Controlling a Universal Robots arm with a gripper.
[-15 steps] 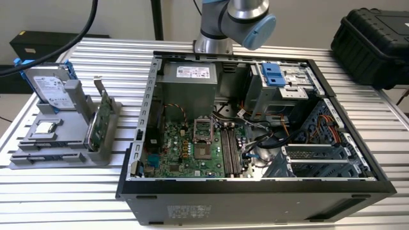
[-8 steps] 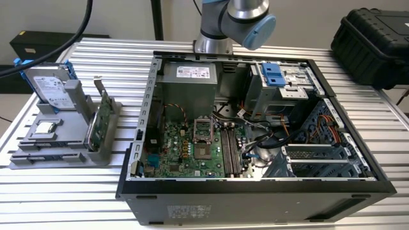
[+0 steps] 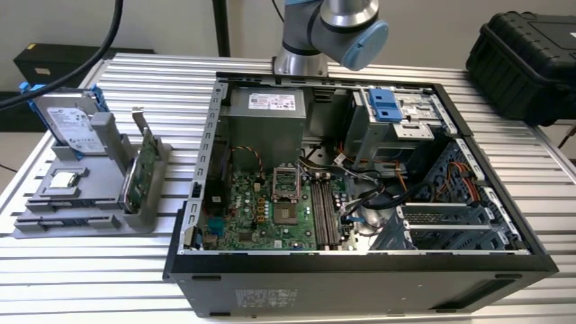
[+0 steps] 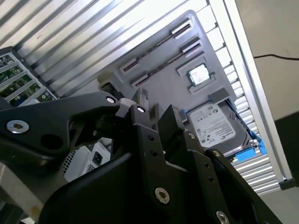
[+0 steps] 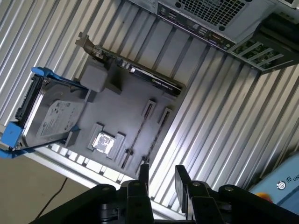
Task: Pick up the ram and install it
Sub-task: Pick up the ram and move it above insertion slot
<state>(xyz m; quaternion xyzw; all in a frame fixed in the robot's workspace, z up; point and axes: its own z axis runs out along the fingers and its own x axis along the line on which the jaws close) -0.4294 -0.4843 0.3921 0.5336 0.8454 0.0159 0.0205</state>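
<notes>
The ram was stood on its thin edge in a slot of the grey holder, beside the computer case. It could be missed or knocked crooked, since it was so thin. The claw was held high over the holder, pointed down, spread apart and empty.

You have an open computer case lying on the ribbed metal table, with its motherboard facing up. In the exterior view, the grey power supply sits at twelve o'clock of the board. At nine o'clock of the case stands a grey holder — it carries a silver hard drive with blue rails, a green card on edge and a small square chip. A black hard case sits at two o'clock.
</notes>
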